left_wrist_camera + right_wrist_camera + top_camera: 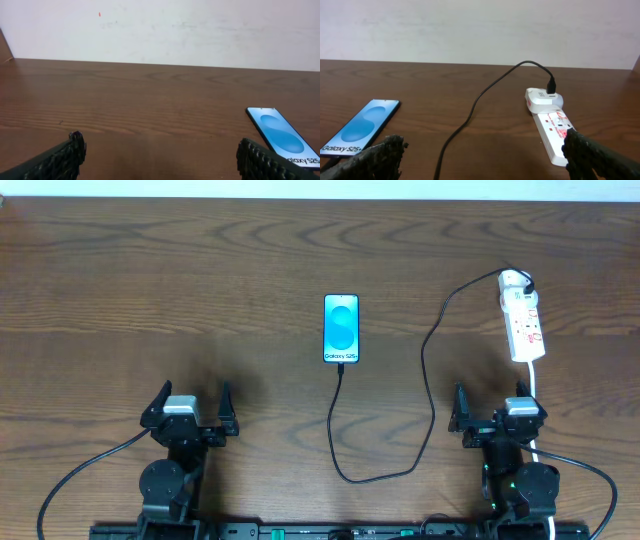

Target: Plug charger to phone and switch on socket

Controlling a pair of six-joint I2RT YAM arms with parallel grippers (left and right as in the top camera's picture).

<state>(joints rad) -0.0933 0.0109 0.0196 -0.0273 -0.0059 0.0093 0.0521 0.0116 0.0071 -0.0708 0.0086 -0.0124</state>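
At the middle of the brown wooden table (120,280) lies the slim black-framed smartphone with a bright blue screen (341,328). It is face up, its port end turned toward us, where either arm could reach it. The long thin black charger cable (428,380) meets that near edge, loops down between our arms, then climbs to a small white adapter (542,100). The adapter sits in the far end of the narrow white plastic power strip (523,320). The strip lies just ahead of our right arm, so we judge that arm the natural one for the switch. The connector looks seated in the phone, though we cannot tell for certain; the switch's position is too small to read. Our left gripper (192,400) and right gripper (497,410) sit near the table's front edge. Both have their fingers spread wide, grasp nothing, and are well apart from phone and strip.
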